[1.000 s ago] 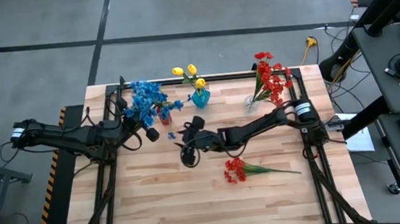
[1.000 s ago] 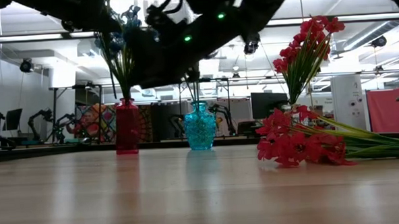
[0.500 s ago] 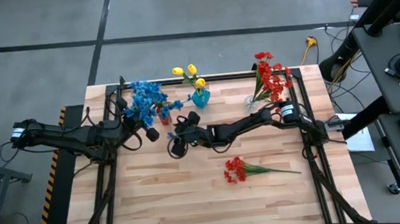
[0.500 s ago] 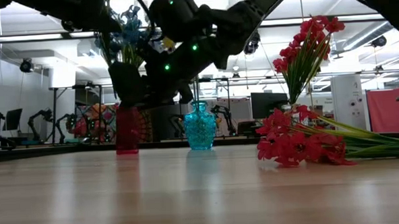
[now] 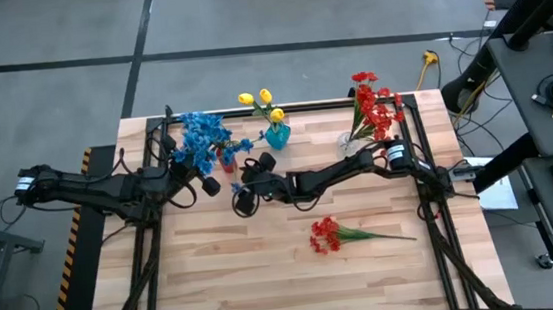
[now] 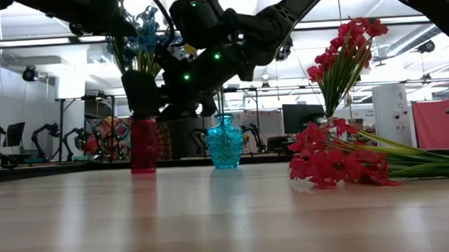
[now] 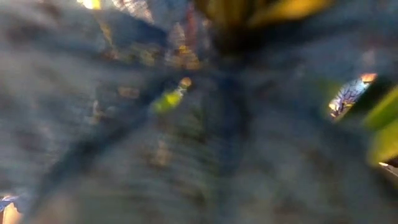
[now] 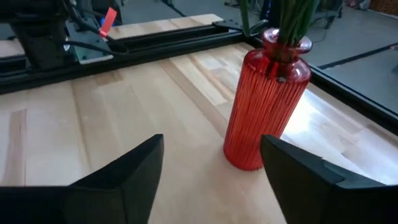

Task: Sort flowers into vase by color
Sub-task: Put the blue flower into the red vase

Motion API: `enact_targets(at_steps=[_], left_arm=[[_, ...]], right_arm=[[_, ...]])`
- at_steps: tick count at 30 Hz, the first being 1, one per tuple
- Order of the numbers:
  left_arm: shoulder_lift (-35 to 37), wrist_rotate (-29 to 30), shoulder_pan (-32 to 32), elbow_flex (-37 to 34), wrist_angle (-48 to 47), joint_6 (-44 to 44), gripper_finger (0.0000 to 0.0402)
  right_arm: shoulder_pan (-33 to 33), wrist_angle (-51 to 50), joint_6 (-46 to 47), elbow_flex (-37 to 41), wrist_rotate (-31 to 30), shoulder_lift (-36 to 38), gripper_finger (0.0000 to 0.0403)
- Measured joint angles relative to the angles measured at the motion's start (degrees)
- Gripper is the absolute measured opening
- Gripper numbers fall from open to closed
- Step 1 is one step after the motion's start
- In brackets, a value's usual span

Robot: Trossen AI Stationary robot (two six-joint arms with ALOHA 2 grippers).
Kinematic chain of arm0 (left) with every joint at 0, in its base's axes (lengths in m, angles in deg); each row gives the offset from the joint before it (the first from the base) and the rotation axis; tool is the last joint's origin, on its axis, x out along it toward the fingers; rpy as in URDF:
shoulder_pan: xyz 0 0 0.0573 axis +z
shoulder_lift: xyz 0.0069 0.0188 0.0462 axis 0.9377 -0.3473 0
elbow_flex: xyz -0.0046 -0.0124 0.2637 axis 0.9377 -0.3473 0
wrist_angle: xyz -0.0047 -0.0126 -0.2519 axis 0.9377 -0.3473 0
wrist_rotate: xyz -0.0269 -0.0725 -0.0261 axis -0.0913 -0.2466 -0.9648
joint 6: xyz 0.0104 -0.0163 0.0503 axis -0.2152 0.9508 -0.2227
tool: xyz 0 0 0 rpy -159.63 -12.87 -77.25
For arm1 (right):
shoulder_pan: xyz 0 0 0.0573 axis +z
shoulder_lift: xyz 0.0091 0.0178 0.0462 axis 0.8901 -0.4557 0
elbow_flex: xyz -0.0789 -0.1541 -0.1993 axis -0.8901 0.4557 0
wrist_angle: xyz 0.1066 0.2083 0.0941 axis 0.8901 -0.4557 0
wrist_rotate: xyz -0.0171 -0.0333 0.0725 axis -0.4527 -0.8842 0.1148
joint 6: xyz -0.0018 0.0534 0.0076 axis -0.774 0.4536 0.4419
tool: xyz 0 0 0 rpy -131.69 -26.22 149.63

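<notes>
Three vases along the table's far edge already hold flowers: blue flowers stand in the red vase, yellow flowers in the turquoise vase, and red flowers in a vase at the right whose glass is hard to make out. One red spray lies flat on the table near its middle, well apart from every vase, and looks to be one of two stems left to place. The right gripper hangs just in front of the red vase with its fingers spread wide and nothing between them. The left gripper sits close beside the blue flowers; its own camera is smothered in blurred foliage, and its fingers stand nearly closed on a blue-flower stem.
</notes>
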Motion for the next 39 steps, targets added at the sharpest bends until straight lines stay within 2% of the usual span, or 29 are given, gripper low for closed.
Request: enact_targets(at_steps=[3, 7, 12, 18, 26, 39], left_arm=[[0.0, -0.01, 0.0, 0.0, 0.0, 0.0, 0.0038], [0.0, -0.01, 0.0, 0.0, 0.0, 0.0, 0.0038], [0.0, -0.02, 0.0, -0.02, -0.04, 0.02, 0.0038], [0.0, -0.02, 0.0, -0.02, -0.11, 0.02, 0.0038], [0.0, -0.04, 0.08, -0.02, -0.5, 0.23, 0.0038], [0.0, -0.03, 0.07, -0.02, -0.67, 0.54, 0.0038]], right_arm=[[-0.09, 1.72, -0.37, 0.0, -0.18, -0.1, 0.0288], [-0.08, 9.43, -3.7, -0.01, -1.99, -2.73, 0.0311], [0.14, 15.88, -6.29, 0.0, -8.12, -7.09, 0.0317], [0.02, 26.06, -10.59, -0.66, -10.7, -11.9, 0.0313], [-1.85, 26.4, -10.95, -6.59, -12.13, -17.53, 0.0315], [-3.26, 25.66, -8.43, -12.11, -11.94, -20.46, 0.0315]])
